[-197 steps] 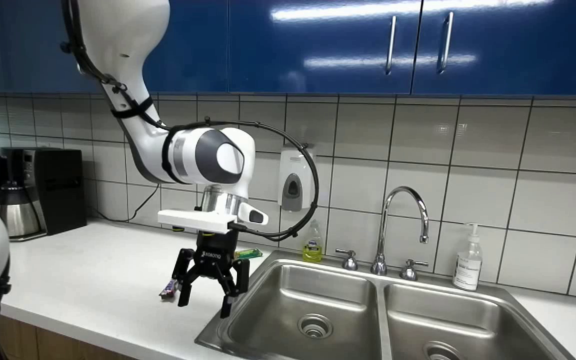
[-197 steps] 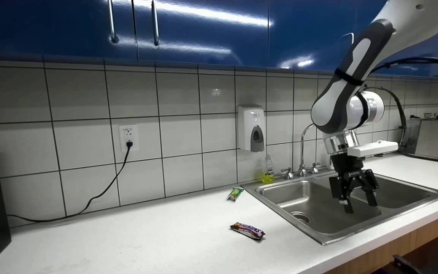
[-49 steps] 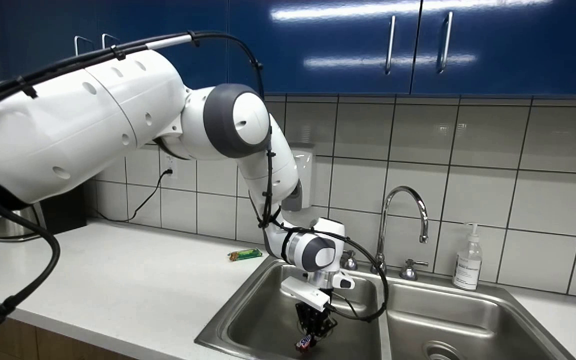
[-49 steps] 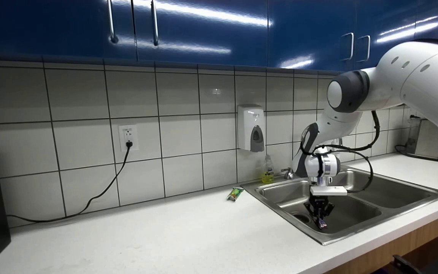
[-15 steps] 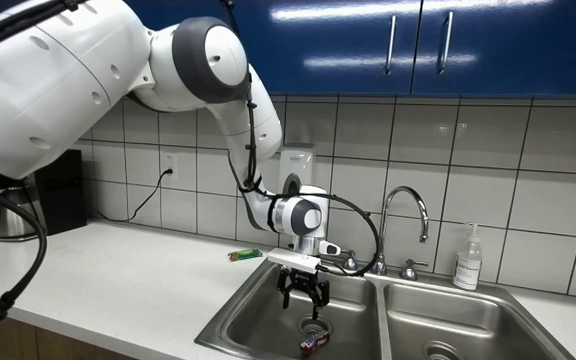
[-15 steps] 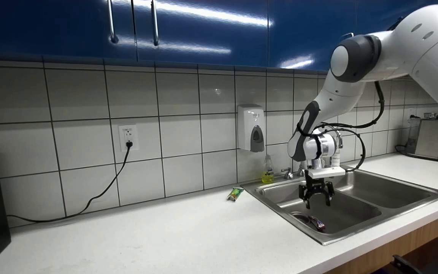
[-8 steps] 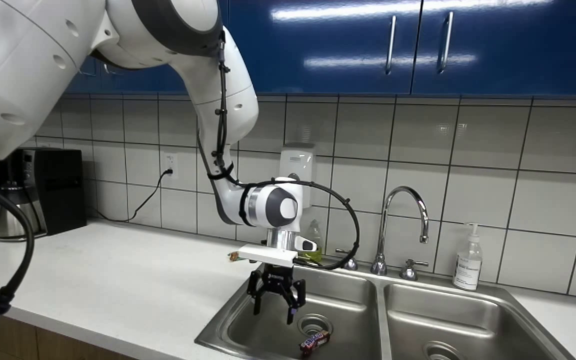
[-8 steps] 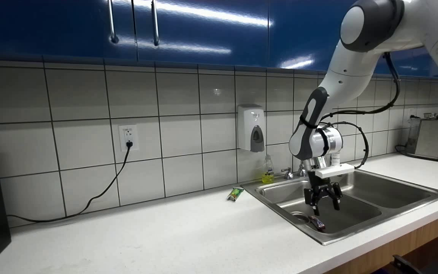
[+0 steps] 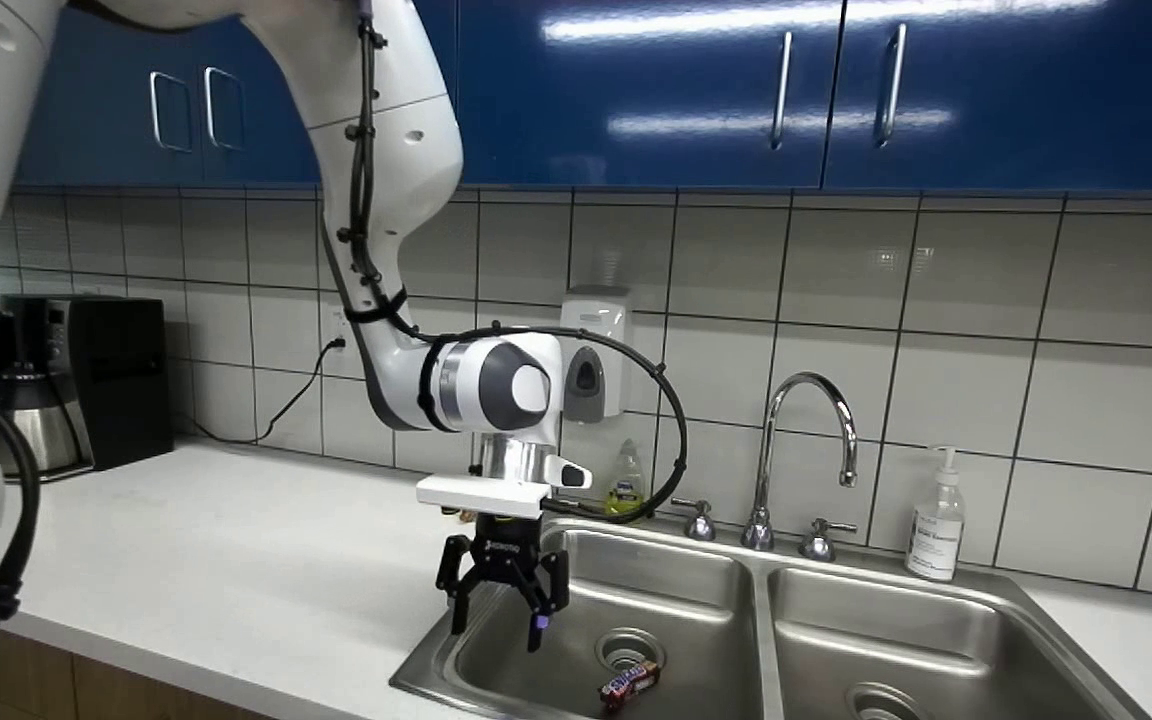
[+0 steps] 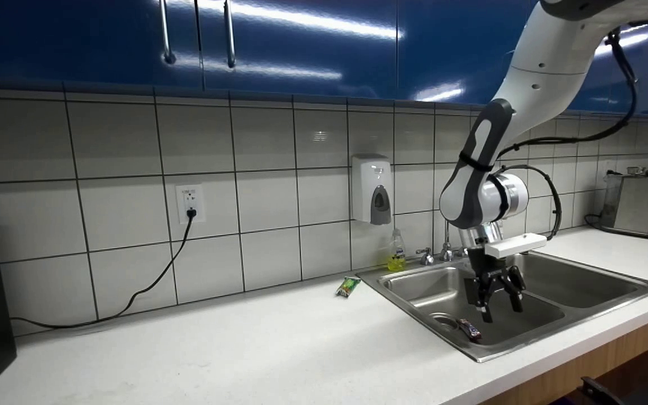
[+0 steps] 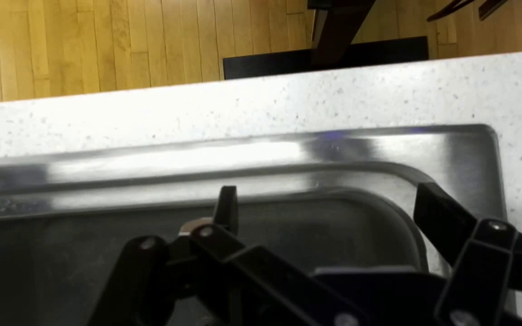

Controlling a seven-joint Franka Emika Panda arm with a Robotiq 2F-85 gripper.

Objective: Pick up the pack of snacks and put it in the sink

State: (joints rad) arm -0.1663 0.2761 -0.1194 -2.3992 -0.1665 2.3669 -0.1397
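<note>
Gripper (image 9: 496,635) now farther fr snack pkt (image 9: 629,685)

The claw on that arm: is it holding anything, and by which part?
Nothing is held: the claw is open, and the pack of snacks lies in the sink.

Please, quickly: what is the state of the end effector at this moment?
End effector: open, holding nothing; the pack of snacks lies in the sink.
</note>
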